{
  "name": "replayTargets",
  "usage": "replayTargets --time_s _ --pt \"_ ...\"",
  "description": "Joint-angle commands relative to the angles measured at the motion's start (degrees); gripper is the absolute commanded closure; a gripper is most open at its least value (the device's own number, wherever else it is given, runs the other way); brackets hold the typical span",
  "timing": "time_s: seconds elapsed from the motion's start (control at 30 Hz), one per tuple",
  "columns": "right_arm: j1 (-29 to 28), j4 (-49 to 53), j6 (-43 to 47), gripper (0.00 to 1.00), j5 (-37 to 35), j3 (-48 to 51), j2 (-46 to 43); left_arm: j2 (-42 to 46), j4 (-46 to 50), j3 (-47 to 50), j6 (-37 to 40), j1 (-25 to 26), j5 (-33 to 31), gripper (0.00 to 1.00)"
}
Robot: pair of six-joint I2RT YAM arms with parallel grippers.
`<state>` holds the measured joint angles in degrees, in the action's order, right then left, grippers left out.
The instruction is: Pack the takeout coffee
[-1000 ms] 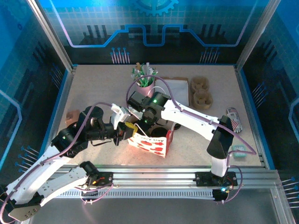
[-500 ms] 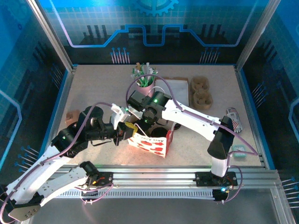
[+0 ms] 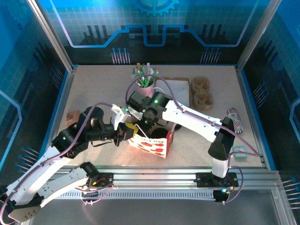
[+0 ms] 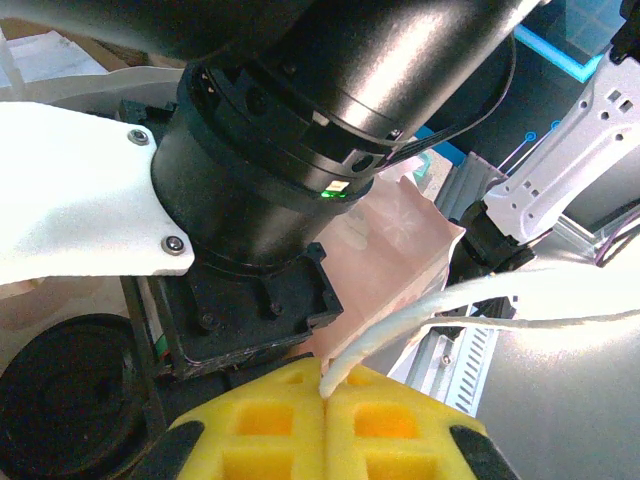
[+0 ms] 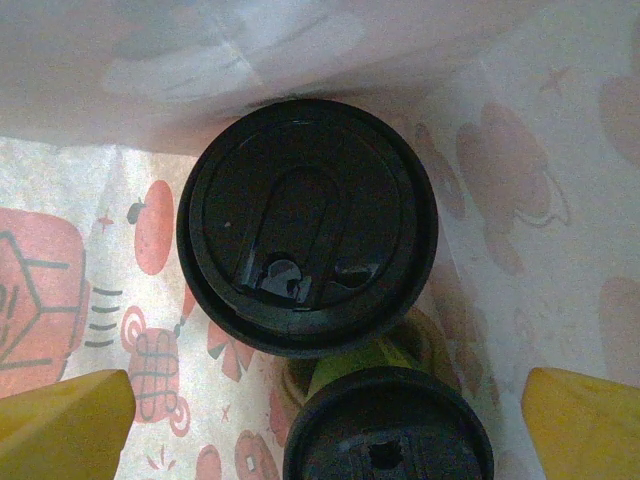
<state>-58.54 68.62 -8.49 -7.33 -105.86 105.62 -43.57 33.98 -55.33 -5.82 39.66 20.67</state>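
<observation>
Near edge of the worktop [image 3: 93, 89], centre: paper bag [image 3: 157, 146] w/ red prints stands open; the left gripper [image 4: 326, 395] is just left of it, yellow pads pressed together on the bag's white cord handle [image 4: 395, 325], prob. to hold the mouth wide & steady the bag so the other arm can work inside; L arm comes in low from the near-left corner, forearm about level, wrist aimed at the bag.

Inside the bag the takeout coffee [image 5: 308, 225] stands upright close to the paper wall, capped in black, its white side hidden from above; a second black lid [image 5: 388, 430] sits just beside it, can't tell what's under it. Over both hangs the right gripper [image 5: 325, 415], fingers spread wide w/ nothing between them; looks like the cup is set down & free. R arm arches over from the near-right corner, wrist tipped down into the bag mouth.

Far edge: pink cup [image 3: 145, 80] w/ sticks; cardboard carriers [image 3: 202, 92] toward the far-right corner.
</observation>
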Motion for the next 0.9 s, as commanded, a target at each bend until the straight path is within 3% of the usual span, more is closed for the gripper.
replayTargets --time_s 0.0,0.87 --pt "-0.8 1.9 0.8 0.0 -0.6 -2.1 -2.0 -0.2 0.1 -0.8 0.8 0.4 0.7 1.0" --pt "-2.2 5.8 1.5 0.0 -2.6 -7.6 -3.1 -0.7 0.1 -1.1 0.8 0.5 0.7 1.0"
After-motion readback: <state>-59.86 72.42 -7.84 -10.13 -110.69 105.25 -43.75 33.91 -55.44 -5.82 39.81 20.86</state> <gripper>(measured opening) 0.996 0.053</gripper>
